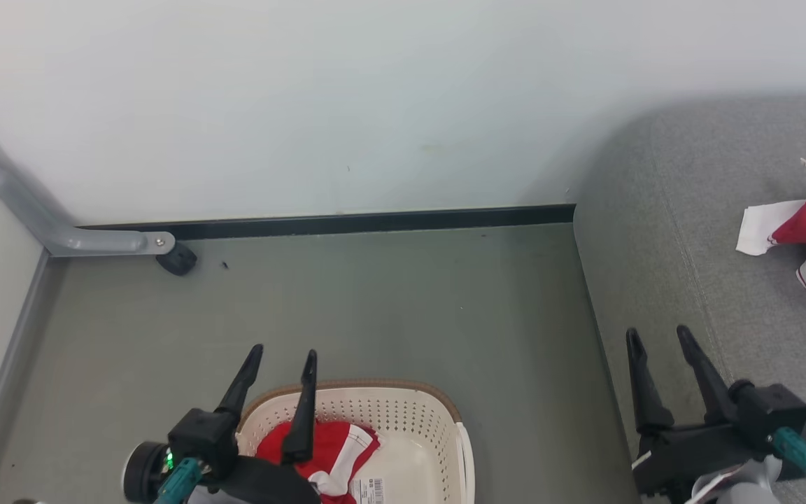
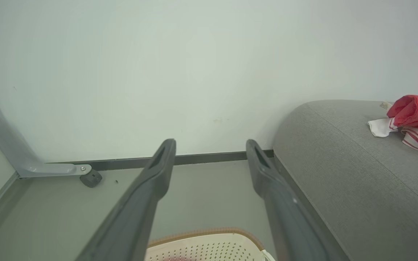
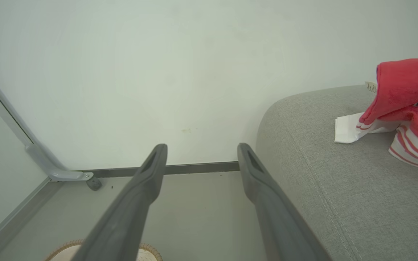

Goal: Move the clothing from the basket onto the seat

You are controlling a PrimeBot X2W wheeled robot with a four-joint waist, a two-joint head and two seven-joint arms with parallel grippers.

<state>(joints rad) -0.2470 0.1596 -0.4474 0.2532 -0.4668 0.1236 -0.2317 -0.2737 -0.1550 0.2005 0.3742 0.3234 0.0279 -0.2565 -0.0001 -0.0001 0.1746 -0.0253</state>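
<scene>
While it gapes empty, the left tool [image 1: 285,351] hovers over the basket [image 1: 403,411].

Perforated plastic basket [image 1: 389,413], coarse cloth seat [image 1: 690,280], smooth, perhaps matt floor [image 1: 375,301].

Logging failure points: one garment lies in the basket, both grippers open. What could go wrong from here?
The left gripper could snag the basket wall reaching for the red garment and drag the basket. The bunched garment may be grabbed partly and drop on the floor before the seat.
</scene>
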